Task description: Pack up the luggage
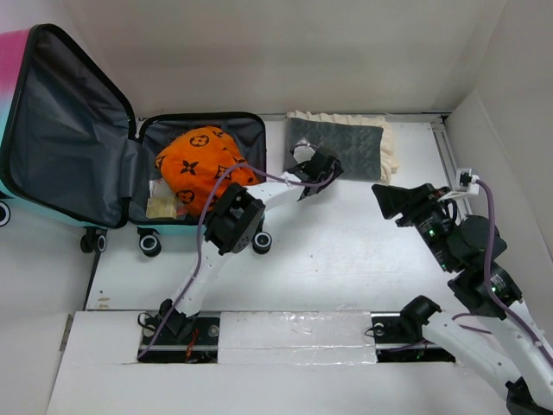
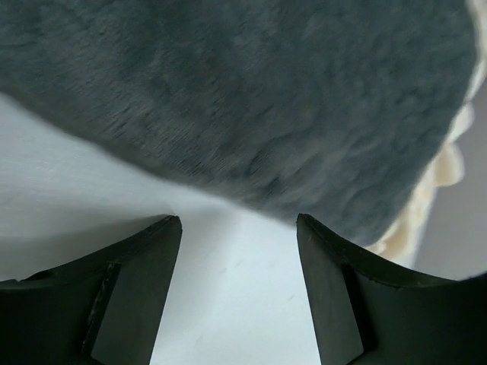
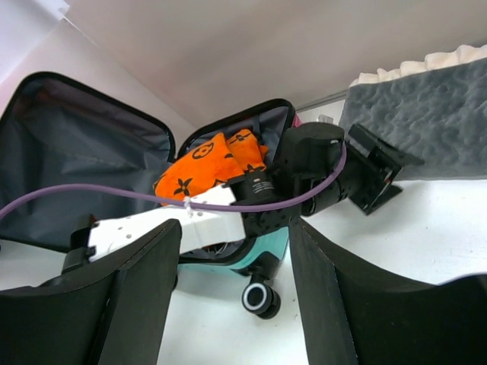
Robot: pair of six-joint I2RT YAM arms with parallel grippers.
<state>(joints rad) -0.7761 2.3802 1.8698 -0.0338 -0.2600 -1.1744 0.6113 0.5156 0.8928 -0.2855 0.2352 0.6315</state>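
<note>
The luggage (image 1: 60,130) lies open at the far left, dark grey lining up, pink and turquoise shell at its edge. An orange patterned cloth (image 1: 200,164) fills its lower half (image 1: 251,130). A folded grey fuzzy cloth (image 1: 339,145) on a cream layer lies at the back middle. My left gripper (image 1: 309,166) is at that cloth's near left corner, open. In the left wrist view the grey cloth (image 2: 251,91) lies just beyond the open left gripper (image 2: 238,222), bare table between the fingers. My right gripper (image 1: 390,201) hovers open and empty on the right. Its wrist view shows the luggage (image 3: 84,152) and orange cloth (image 3: 202,171) past the right gripper (image 3: 234,228).
White walls enclose the table at the back and right (image 1: 501,130). The luggage's black wheels (image 1: 150,245) rest on the table near my left arm's elbow (image 1: 233,220). A purple cable (image 3: 114,194) runs along the left arm. A cream edge (image 2: 426,205) shows under the grey cloth.
</note>
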